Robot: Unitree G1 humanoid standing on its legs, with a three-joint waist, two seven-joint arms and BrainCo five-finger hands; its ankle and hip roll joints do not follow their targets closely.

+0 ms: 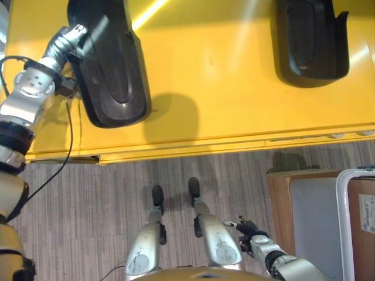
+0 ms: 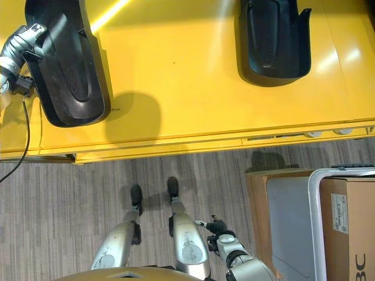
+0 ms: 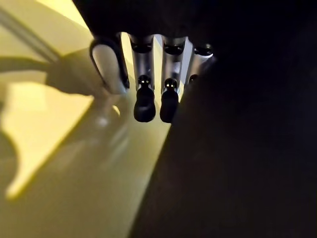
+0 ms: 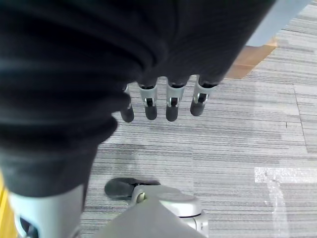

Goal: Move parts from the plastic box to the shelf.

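Right wrist view: the right hand [image 4: 163, 101] is seen low over grey floor, fingers relaxed, nothing held. Farther off, on the yellow shelf [image 1: 234, 88], one black part [image 1: 111, 64] is touched at its edge by the left hand [image 1: 73, 38], fingers closed on it; a second black part [image 2: 272, 41] lies well apart.

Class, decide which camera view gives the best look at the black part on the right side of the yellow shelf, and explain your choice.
The right eye view: the right black part lies nearly whole on the yellow shelf, its notched corner visible. The left eye view shows it nearer the frame's edge, about as much of it cropped. Neither wrist view helps with it; the left hand is at the other black part.
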